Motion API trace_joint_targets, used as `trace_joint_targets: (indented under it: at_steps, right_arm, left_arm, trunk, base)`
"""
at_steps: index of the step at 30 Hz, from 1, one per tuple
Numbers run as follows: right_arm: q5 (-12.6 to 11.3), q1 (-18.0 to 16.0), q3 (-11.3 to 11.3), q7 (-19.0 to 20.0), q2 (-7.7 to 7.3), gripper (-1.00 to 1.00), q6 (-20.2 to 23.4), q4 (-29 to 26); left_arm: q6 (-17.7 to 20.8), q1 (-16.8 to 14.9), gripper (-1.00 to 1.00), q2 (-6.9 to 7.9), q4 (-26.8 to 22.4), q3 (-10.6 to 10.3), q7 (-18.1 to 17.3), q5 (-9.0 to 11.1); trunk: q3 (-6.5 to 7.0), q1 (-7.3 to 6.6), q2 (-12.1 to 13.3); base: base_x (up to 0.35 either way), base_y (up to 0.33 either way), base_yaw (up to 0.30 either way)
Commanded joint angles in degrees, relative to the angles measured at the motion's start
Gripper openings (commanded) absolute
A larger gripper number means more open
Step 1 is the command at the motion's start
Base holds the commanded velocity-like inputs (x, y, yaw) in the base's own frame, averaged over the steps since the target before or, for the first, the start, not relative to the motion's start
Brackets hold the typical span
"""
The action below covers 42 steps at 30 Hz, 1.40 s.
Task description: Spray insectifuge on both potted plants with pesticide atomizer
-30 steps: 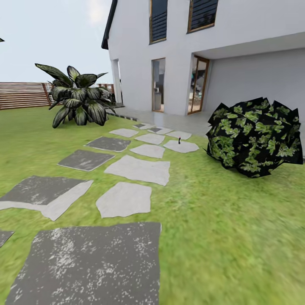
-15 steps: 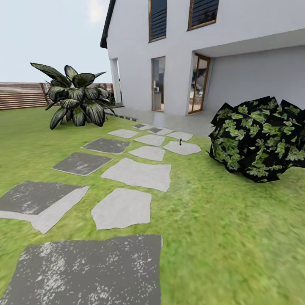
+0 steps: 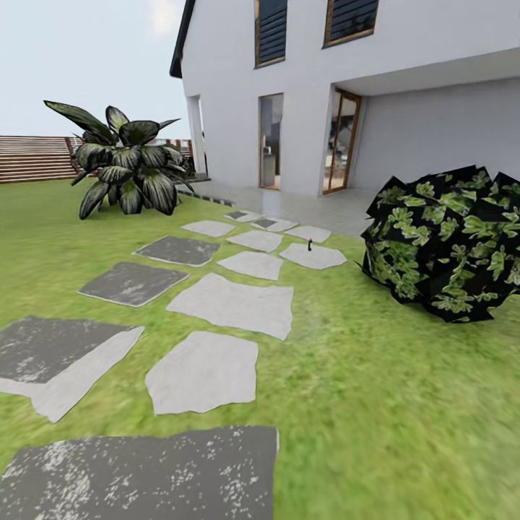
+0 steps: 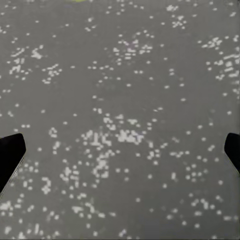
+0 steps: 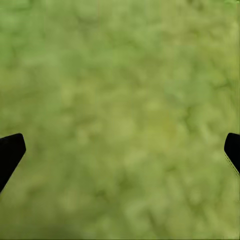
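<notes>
The job has barely begun: the pesticide atomizer (image 3: 309, 246), a tiny dark speck too small to see well, stands on a far stepping stone (image 3: 313, 256). Left gripper (image 4: 120, 150) and right gripper (image 5: 120, 150) are spread wide, holding nothing, far from it

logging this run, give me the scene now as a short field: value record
setting: lawn with stepping stones leading to a white house
atomizer: small dark object upright on a far pale stone, too small to identify
left gripper: open, over speckled grey stone
right gripper: open, over grass
plants: broad-leaf plant, dark bush
fence: brown slats
</notes>
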Motion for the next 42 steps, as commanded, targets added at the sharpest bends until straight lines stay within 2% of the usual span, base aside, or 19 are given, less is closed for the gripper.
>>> trace_joint_targets:
  at_steps: [1, 42]
  right_arm:
    - [0.6, 0.0, -0.2, -0.2, 0.02, 1.00, -0.2, 0.1]
    - [0.7, 0.0, -0.2, -0.2, 0.09, 1.00, -0.1, 0.1]
  left_arm:
    - [-0.2, 0.0, 1.00, -0.02, 0.0, 0.2, 0.0, -0.1]
    - [-0.2, 0.0, 1.00, -0.02, 0.0, 0.2, 0.0, -0.1]
  trunk:
    - [-0.05, 0.02, 0.0]
    - [-0.05, 0.02, 0.0]
  base:
    - [0.338, 0.000, 0.000]
    - [0.338, 0.000, 0.000]
